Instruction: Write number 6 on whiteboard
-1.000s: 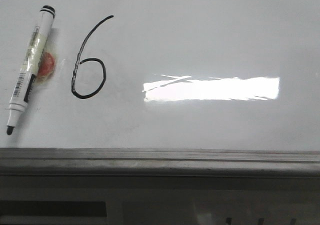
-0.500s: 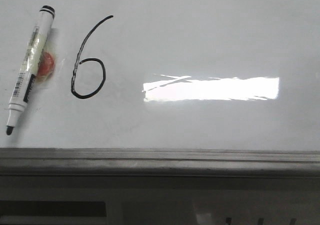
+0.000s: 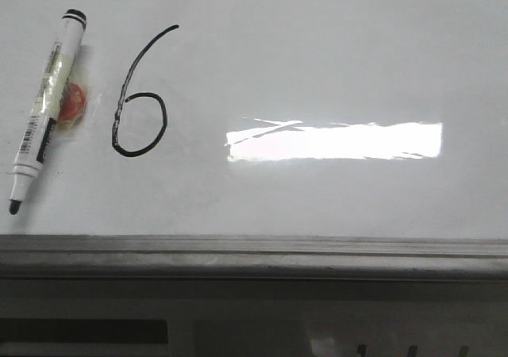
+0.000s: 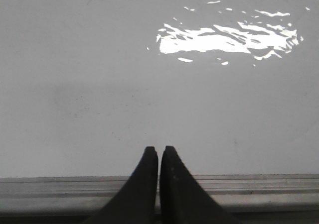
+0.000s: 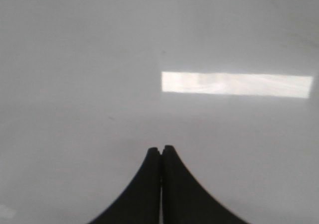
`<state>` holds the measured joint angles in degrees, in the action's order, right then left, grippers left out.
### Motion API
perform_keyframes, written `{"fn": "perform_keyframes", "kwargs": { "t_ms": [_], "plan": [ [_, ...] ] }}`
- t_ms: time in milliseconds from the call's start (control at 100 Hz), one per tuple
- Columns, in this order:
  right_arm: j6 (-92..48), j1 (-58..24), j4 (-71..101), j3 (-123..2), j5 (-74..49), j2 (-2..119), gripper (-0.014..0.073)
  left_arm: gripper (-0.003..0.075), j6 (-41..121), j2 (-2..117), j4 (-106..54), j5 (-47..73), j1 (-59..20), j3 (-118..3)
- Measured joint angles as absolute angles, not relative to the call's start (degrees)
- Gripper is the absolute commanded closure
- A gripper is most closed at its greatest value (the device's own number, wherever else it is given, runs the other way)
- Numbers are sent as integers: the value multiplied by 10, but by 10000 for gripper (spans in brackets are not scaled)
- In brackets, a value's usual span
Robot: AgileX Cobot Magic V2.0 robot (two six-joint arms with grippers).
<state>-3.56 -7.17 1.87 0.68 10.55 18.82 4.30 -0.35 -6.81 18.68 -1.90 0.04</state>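
The whiteboard [image 3: 333,55] fills the front view, glossy white-grey with a bright rectangular glare. A black hand-drawn number 6 [image 3: 140,124] stands at its left, loop closed, upstroke curving up to the right. A white marker with a black cap end [image 3: 44,107] lies uncapped on the board left of the 6, tip toward the ledge. Neither gripper shows in the front view. My left gripper [image 4: 159,149] is shut and empty over the board's lower edge. My right gripper [image 5: 160,148] is shut and empty over bare board [image 5: 99,59].
A grey metal ledge [image 3: 254,254] runs along the board's lower edge; it also shows in the left wrist view [image 4: 259,189]. A small orange-red round thing [image 3: 73,105] sits under the marker. Glare patches lie on the board [image 3: 333,141].
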Motion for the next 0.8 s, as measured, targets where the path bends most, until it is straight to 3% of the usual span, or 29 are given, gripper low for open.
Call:
{"fn": "perform_keyframes", "kwargs": {
  "t_ms": [380, 800],
  "plan": [
    [-36, -26, 16, 7, -176, 14, 657, 741, 43, -3, -68, 187, -19, 0],
    [-36, -26, 5, 7, -188, -6, 657, 741, 43, -3, -72, 188, -19, 0]
  ]
}}
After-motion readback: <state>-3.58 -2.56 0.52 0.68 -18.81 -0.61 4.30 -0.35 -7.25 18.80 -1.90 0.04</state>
